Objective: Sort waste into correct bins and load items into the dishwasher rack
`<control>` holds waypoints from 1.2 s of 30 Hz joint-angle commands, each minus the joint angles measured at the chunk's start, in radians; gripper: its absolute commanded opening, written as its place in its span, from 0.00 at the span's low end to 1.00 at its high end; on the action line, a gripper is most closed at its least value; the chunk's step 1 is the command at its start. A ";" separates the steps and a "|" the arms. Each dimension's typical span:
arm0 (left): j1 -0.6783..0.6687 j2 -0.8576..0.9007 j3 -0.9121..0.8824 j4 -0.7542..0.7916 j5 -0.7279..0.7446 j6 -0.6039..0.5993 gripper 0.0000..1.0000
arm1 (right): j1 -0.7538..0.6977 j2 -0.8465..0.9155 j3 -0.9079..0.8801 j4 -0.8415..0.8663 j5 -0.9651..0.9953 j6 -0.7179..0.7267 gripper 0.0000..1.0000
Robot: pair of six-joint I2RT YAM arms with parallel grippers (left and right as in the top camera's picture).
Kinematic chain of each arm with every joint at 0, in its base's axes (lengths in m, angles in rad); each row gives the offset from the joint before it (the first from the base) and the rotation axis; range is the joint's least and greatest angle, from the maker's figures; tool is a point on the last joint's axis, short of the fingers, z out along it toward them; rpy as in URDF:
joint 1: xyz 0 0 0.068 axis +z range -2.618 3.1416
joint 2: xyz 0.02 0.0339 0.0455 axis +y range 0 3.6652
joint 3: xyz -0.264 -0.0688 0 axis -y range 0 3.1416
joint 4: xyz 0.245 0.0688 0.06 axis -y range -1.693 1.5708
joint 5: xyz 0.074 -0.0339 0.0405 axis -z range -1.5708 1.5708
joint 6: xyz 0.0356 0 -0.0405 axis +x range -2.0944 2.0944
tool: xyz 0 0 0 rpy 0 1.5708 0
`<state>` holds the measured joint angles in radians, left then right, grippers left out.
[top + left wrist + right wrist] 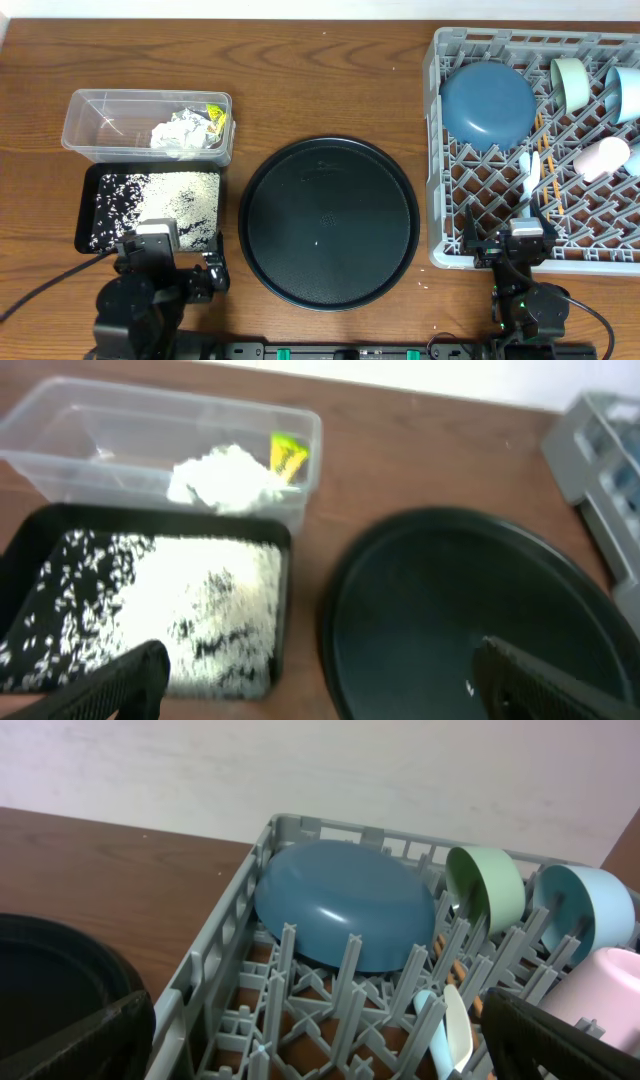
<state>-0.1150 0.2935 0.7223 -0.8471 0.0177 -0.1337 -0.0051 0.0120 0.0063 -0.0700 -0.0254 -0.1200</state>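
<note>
The clear tub (100, 120) holds crumpled tissue (178, 133) and a yellow-green wrapper (215, 118). White rice (178, 200) covers the shallow black tray (92, 185) in front of it. My left gripper (315, 665) stands open near the table's front edge, both fingers around the rice tray's near right corner. The grey rack (433, 150) holds the blue bowl (487, 103), pale-green bowl (572, 82), a whitish cup (602, 158) and the white spoon (528, 180). My right gripper (330, 1050) is open and empty over the rack's near edge (215, 960).
A large round black tray (328, 222) lies empty between the bins and the rack. A light-blue cup (625, 92) sits at the rack's far right. A few stray rice grains lie on the wood near the round tray.
</note>
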 commanded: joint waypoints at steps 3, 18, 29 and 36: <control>0.075 -0.116 -0.241 0.219 -0.015 0.009 0.98 | 0.014 -0.007 -0.001 -0.005 0.010 0.014 0.99; 0.132 -0.292 -0.705 1.025 -0.064 0.009 0.98 | 0.014 -0.007 -0.001 -0.005 0.010 0.014 0.99; 0.131 -0.292 -0.718 0.833 -0.122 0.003 0.98 | 0.014 -0.007 -0.001 -0.005 0.010 0.014 0.99; 0.132 -0.292 -0.718 0.779 -0.078 0.001 0.98 | 0.014 -0.007 -0.001 -0.005 0.010 0.014 0.99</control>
<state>0.0116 0.0101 0.0185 -0.0196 -0.0597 -0.1314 -0.0051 0.0116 0.0067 -0.0696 -0.0231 -0.1196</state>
